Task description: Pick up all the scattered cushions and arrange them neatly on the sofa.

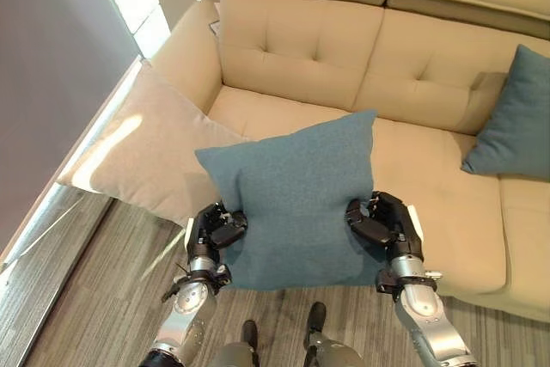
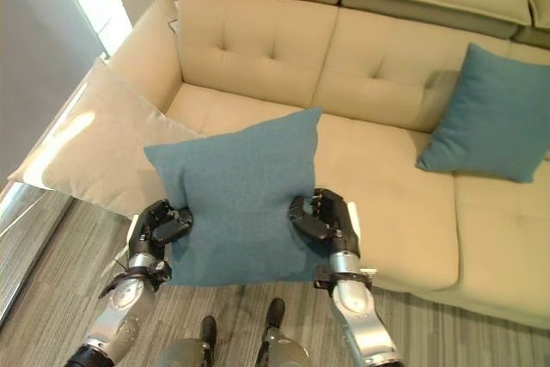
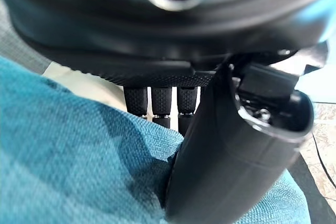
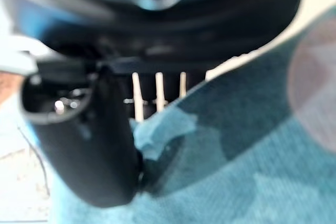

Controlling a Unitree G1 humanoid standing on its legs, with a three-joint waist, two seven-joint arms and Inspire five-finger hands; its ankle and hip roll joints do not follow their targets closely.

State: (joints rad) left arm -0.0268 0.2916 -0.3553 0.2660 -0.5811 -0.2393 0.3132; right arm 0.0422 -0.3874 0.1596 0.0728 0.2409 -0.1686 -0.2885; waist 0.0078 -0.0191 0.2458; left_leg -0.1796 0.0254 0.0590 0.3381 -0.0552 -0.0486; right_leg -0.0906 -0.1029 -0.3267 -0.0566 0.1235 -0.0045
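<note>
Teal cushion (image 1: 296,204): plain woven fabric, no label or writing legible; held upright in the air just before the sofa's front edge, over the floor. Left hand (image 1: 215,228): thumb and curled fingers pinching the cushion's left edge. Right hand (image 1: 382,221): likewise pinching the right edge. Second teal cushion (image 2: 485,118): leaning against the backrest at the right. Beige cushion (image 1: 142,148): propped against the left armrest, partly overhanging the floor. Sofa (image 1: 344,58): beige, button-tufted back. Floor (image 1: 94,290): grey wood-grain planks. Grey wall (image 1: 43,66) at left, with a bright sunlit strip beside it.
</note>
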